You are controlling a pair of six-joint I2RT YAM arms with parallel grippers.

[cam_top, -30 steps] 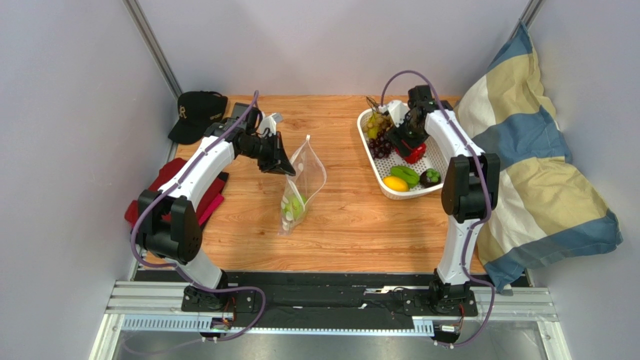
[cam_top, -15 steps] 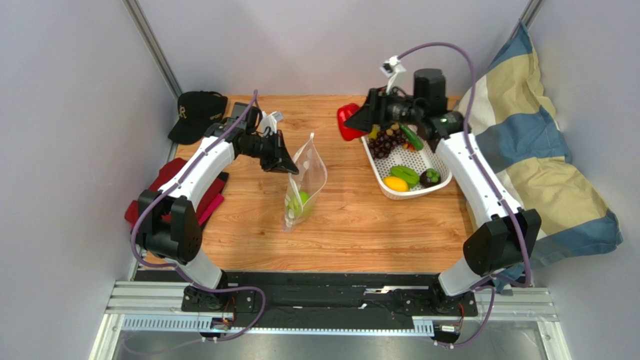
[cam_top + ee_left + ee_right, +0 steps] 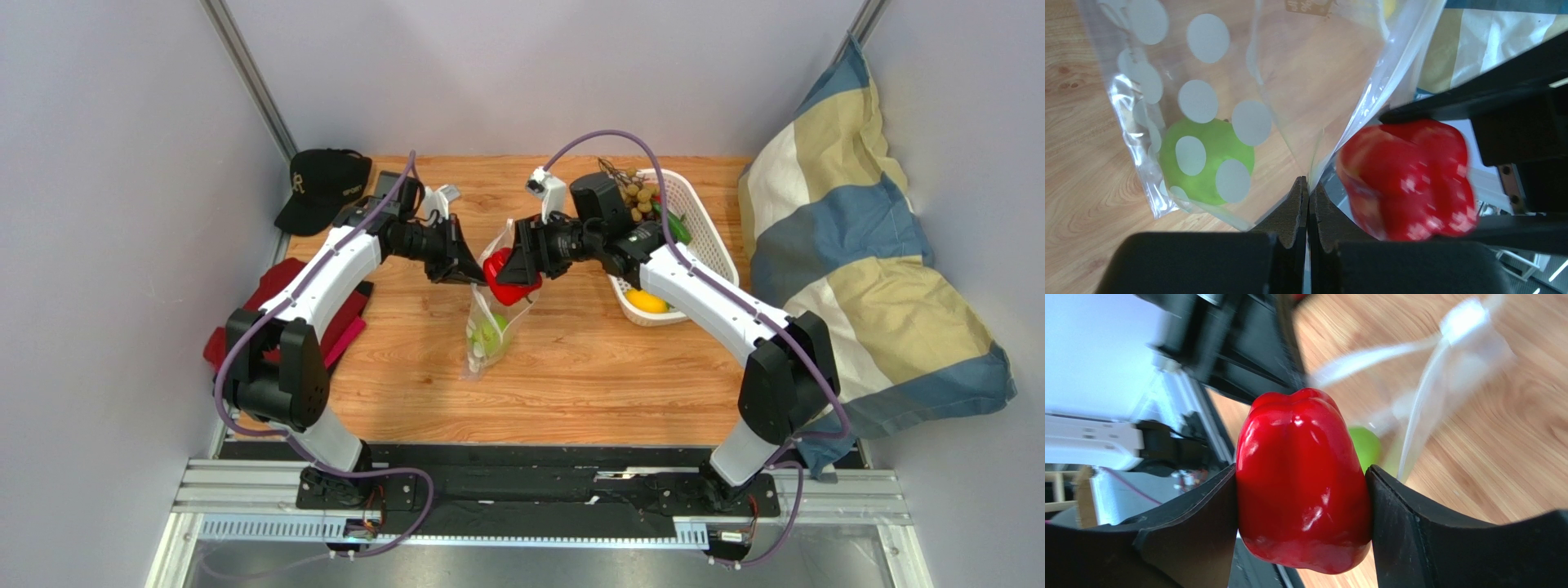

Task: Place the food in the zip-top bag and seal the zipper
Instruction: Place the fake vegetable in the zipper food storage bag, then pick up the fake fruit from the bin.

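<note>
A: We see the red pepper (image 3: pixel 1407 180) only as a smear in the left wrist view.
B: And the zip-top bag (image 3: pixel 1229 92) runs off the top edge there; in the right wrist view it is a blur to us.
A: There the green piece (image 3: pixel 1365 447) sits mostly behind the pepper.
B: From above, the right arm (image 3: pixel 711 300) covers part of the white basket (image 3: pixel 724 245), and we cannot make out the zipper.

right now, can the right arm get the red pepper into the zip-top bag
Probably yes. The right gripper holds the red pepper right at the mouth of the zip-top bag, which the left gripper pinches up by one edge. Nothing shows between them; the mouth's width is unclear.
</note>
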